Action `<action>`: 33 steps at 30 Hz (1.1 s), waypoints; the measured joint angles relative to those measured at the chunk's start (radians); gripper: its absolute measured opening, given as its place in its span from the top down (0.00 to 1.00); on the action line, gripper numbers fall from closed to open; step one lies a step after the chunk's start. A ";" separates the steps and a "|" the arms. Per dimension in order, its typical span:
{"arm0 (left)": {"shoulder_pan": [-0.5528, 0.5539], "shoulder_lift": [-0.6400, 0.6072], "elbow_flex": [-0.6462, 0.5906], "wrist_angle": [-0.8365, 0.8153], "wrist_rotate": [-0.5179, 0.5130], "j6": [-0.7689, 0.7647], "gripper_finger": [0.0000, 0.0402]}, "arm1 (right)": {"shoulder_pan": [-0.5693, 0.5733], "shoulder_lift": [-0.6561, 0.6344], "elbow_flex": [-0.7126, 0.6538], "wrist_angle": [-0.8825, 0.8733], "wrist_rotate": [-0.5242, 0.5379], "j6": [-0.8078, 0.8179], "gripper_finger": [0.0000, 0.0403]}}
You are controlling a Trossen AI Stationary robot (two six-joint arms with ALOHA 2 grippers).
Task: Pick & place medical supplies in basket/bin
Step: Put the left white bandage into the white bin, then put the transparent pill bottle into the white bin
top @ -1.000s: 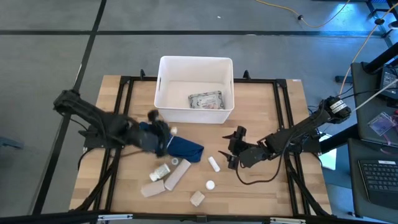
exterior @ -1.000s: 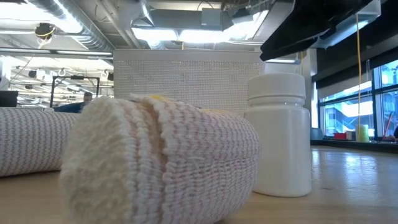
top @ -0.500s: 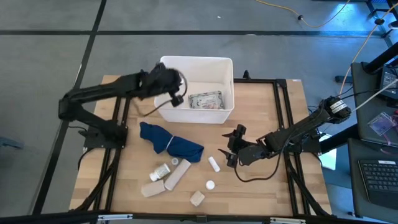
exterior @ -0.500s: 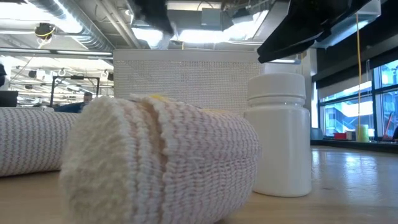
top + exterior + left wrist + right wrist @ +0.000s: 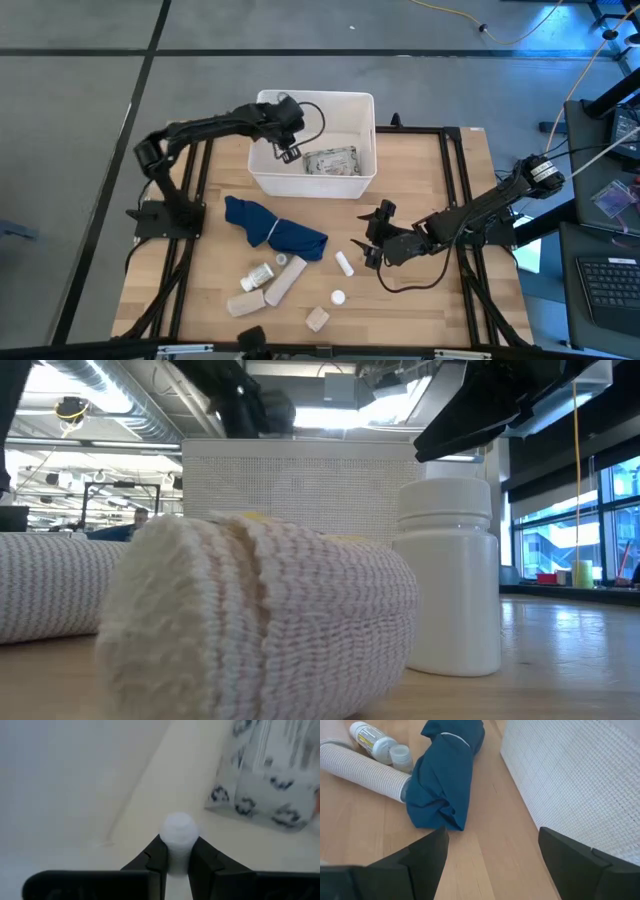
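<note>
Over the tub's [image 5: 262, 165] left side, your left gripper [image 5: 289, 155] is clamped on a small white vial [image 5: 178, 837], hard, light and smooth, likely slippery; you've taken it across its body, rounded end poking forward. Beside it lies the dotted packet [image 5: 270, 780]. Your right gripper [image 5: 372, 240] waits, fingers apart, near the blue cloth [image 5: 445, 775].

- From above we see even, bright light and only soft, short shadows beside the white tub [image 5: 262, 170].
- At table height, ceiling lamps [image 5: 300, 415] glare and the windows [image 5: 560, 525] on the right glow.
- The near bandage roll [image 5: 255, 620] looks soft.
- The left wrist picture is pale and blurred.
</note>
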 joint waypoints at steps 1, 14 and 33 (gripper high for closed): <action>0.000 0.020 0.000 -0.005 0.005 0.014 0.89 | 0.000 0.000 0.000 -0.001 0.000 0.000 0.24; -0.004 0.183 0.000 -0.098 0.021 0.147 0.85 | 0.000 0.000 0.000 -0.009 0.000 0.000 0.24; -0.016 0.184 0.179 -0.370 0.013 0.107 0.63 | 0.000 0.000 0.000 -0.014 0.000 0.001 0.24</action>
